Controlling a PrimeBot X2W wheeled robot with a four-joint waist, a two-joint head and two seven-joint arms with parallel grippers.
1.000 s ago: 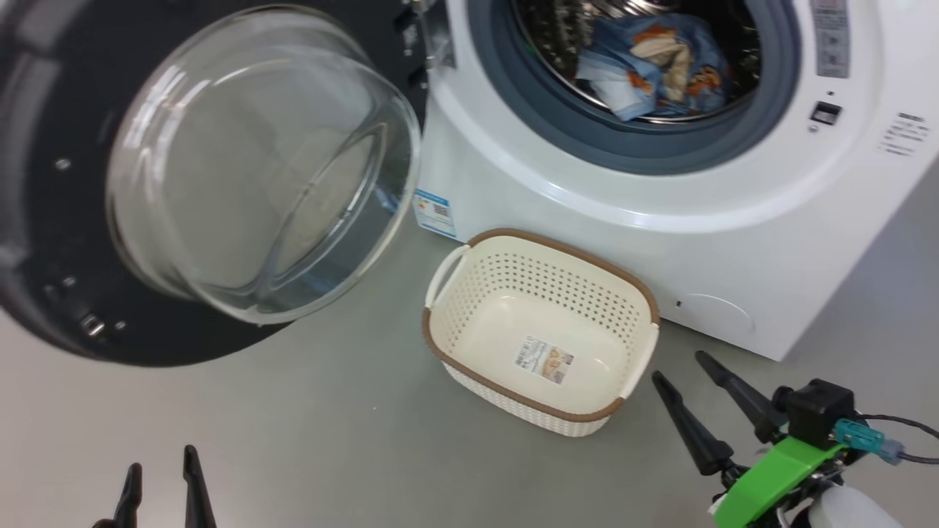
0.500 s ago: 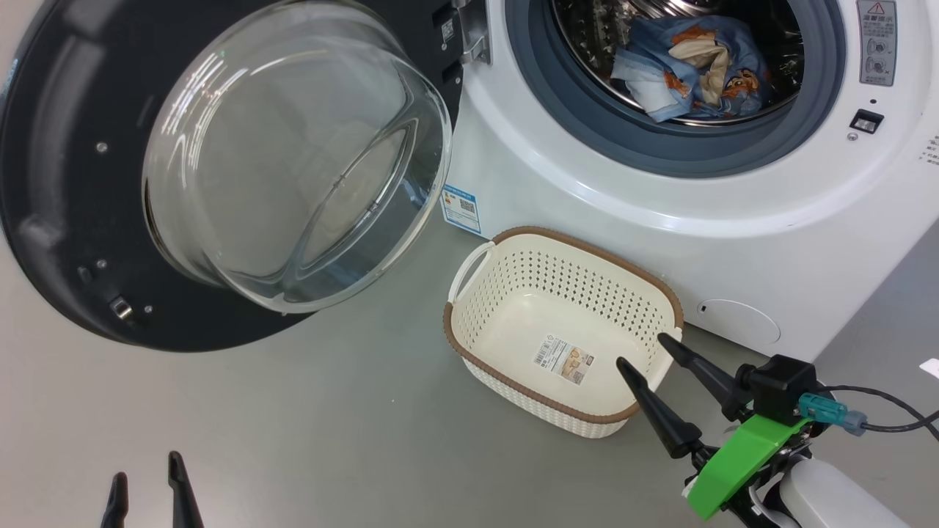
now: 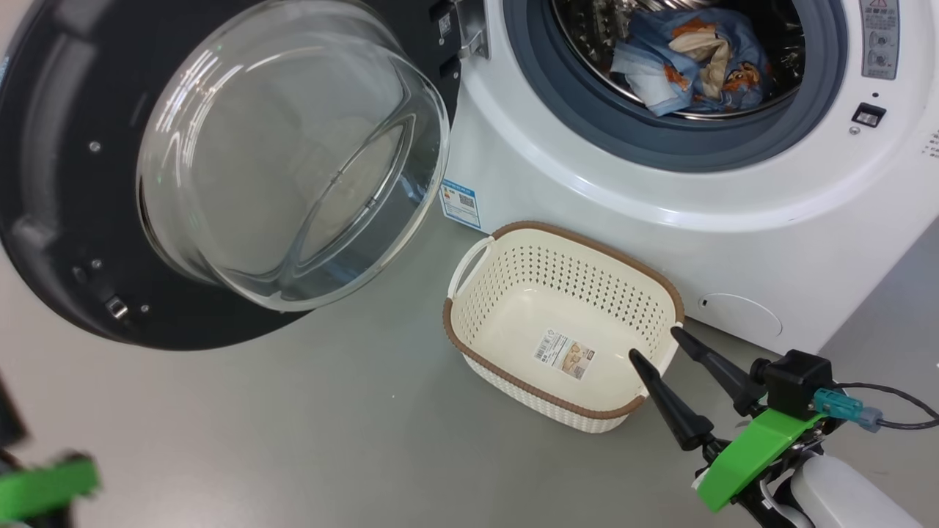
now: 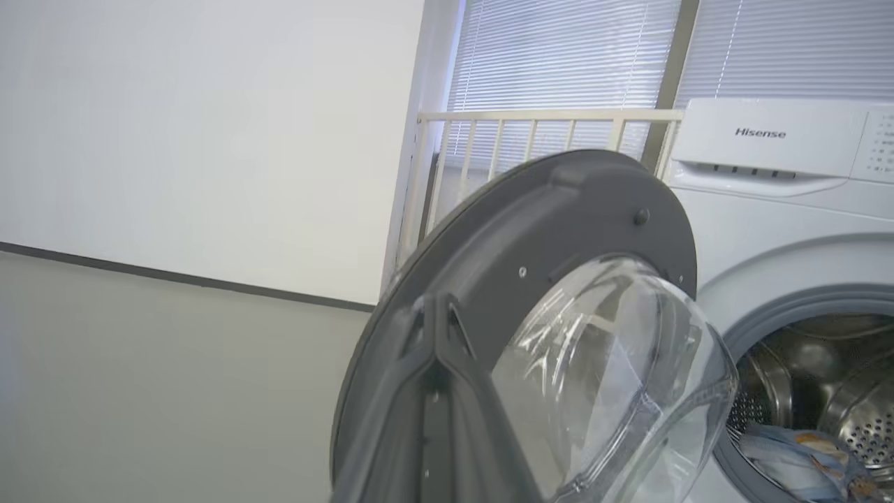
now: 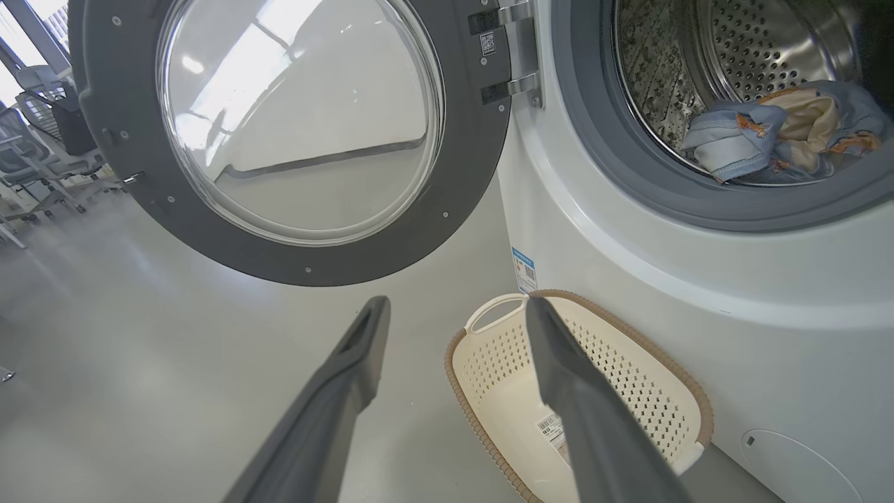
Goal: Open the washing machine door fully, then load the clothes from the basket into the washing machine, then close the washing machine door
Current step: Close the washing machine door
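Right gripper [image 3: 655, 345] up close: two long dark fingers spread wide, rising off a green bracket, tips poised at the near right corner of the small cream-white perforated plastic basket with the brown woven-look rim [image 3: 557, 233]. Whether they touch it, I can't tell.

Left gripper [image 4: 436, 328]: fingers pressed together with nothing between them, aimed at the large round glossy black washing machine door with its bulging glass bowl [image 4: 531, 223], which hangs swung wide.

Beyond the right fingers, the bundle of light blue clothes with orange cartoon prints [image 5: 775, 140] lies in the steel drum of the big white front-loading washing machine [image 3: 660, 220].

All this on a smooth grey floor [image 3: 293, 425]. Farther off are a white wall [image 4: 209, 126] and slatted blinds [image 4: 559, 56].
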